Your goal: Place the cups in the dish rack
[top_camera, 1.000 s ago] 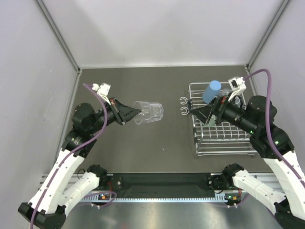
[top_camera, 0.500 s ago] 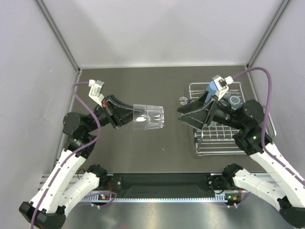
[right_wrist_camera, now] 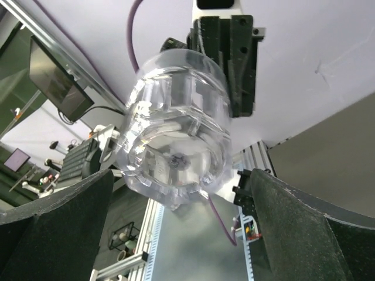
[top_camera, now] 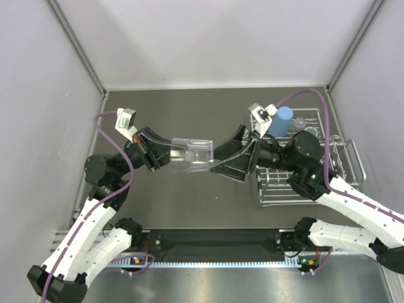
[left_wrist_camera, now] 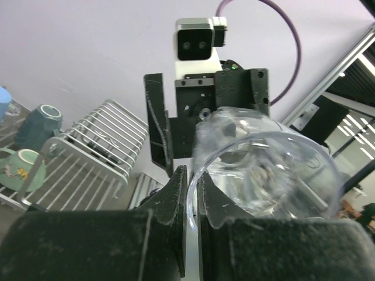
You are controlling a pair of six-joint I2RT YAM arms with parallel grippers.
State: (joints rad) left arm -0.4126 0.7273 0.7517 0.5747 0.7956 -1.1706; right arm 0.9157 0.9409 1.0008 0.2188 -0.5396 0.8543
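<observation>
A clear plastic tumbler hangs in the air above the table, to the left of the dish rack and well apart from it. It lies on its side, with its long axis pointing at the rack, its base toward the rack and its mouth away from it.

The left hand grasps the mouth end, clenched on the rim wall with one finger inside and one outside. The right hand sits between the tumbler and the rack, empty and spread wide, aimed at the base. In the right wrist view the base faces straight in, centred between the two fingers and touching neither.

The right hand is nearer the rack, so this looks like a handover. It would need to close on the base end, in line with that axis. A blue tumbler stands in the rack's far corner.
</observation>
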